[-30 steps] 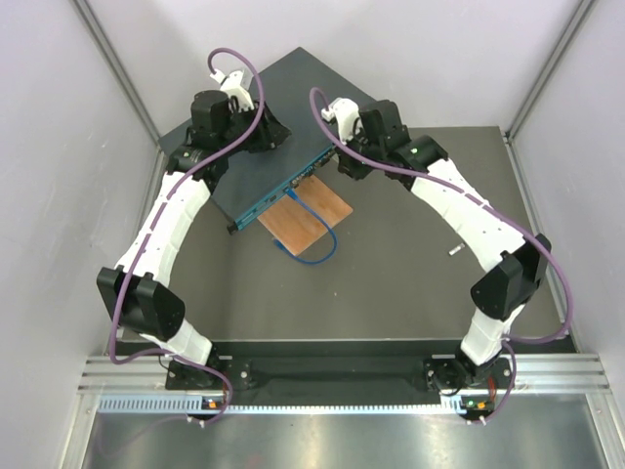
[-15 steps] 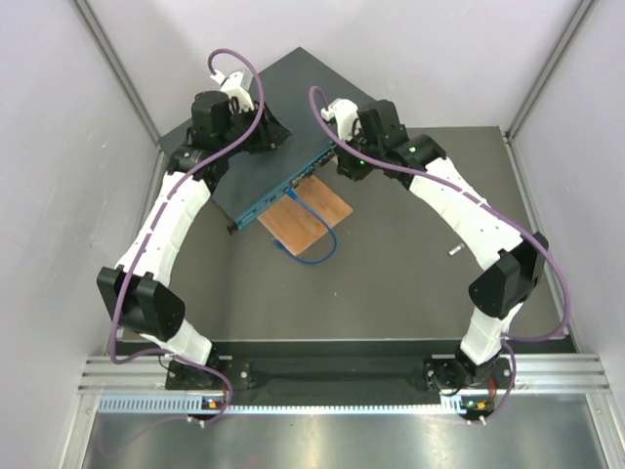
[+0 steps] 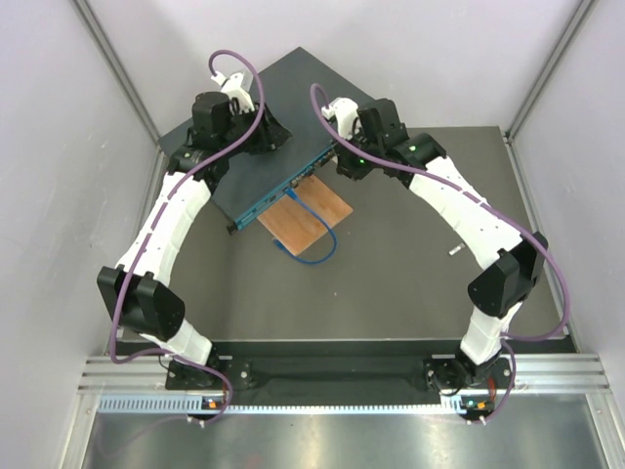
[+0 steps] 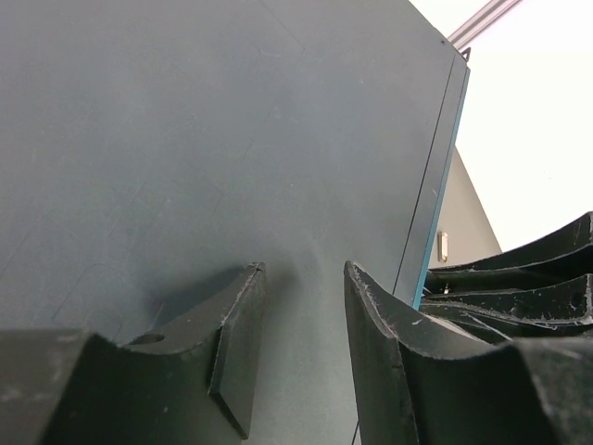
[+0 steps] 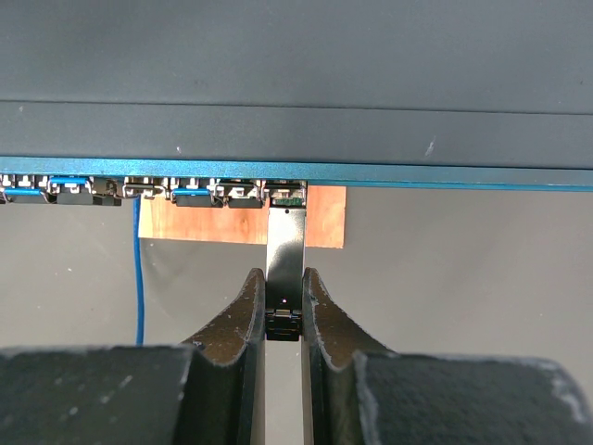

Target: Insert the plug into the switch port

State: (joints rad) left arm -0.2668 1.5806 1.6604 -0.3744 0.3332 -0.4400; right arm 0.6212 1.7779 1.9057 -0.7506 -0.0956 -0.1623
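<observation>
The right gripper is pinching the plug, its tip at a port of the switch lying far left, while the left gripper is hovering close over it, slightly open and empty, so a crooked push is risking a jam.

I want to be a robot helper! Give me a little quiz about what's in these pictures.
1. True or false: the left gripper sits over the flat top of the switch, holding nothing.
2. What colour is the thin cable by the wooden board? A red, B blue, C yellow.
3. Fill in: the right gripper is shut on the ____, whose tip is at the switch's row of ports.
Key: 1 true; 2 B; 3 plug.
</observation>
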